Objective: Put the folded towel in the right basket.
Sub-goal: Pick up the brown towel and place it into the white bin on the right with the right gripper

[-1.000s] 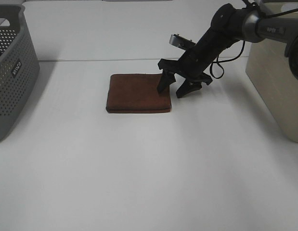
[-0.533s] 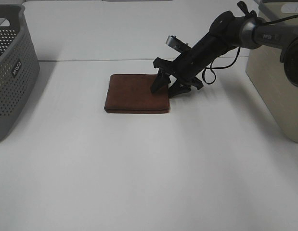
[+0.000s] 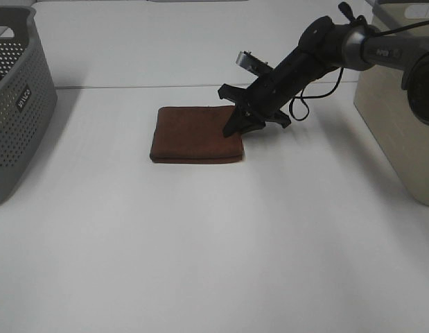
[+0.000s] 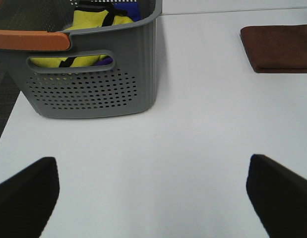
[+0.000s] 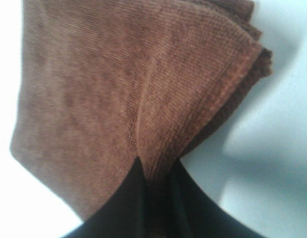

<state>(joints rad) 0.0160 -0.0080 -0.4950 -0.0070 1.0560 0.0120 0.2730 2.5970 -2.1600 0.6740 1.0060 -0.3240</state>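
Observation:
The folded brown towel [image 3: 195, 134] lies flat on the white table, left of centre. My right gripper [image 3: 235, 128] reaches in from the right and is shut on the towel's right edge. In the right wrist view the two dark fingers [image 5: 126, 203] pinch a fold of the towel [image 5: 93, 84] between them, with the gripper [image 5: 155, 171] low on the table. The right basket [image 3: 398, 111], beige, stands at the table's right edge. My left gripper [image 4: 153, 196] is open and empty above bare table, far from the towel [image 4: 279, 47]; the left arm is out of the exterior view.
A grey perforated basket [image 3: 16, 104] stands at the left edge; the left wrist view shows its wall [image 4: 98, 89] with yellow and blue cloth inside. A black cable hangs from the right arm [image 3: 318, 59].
My right gripper has moved left onto the towel's right edge and closed on it. The towel has shifted slightly left. It was open beside the towel a second ago.

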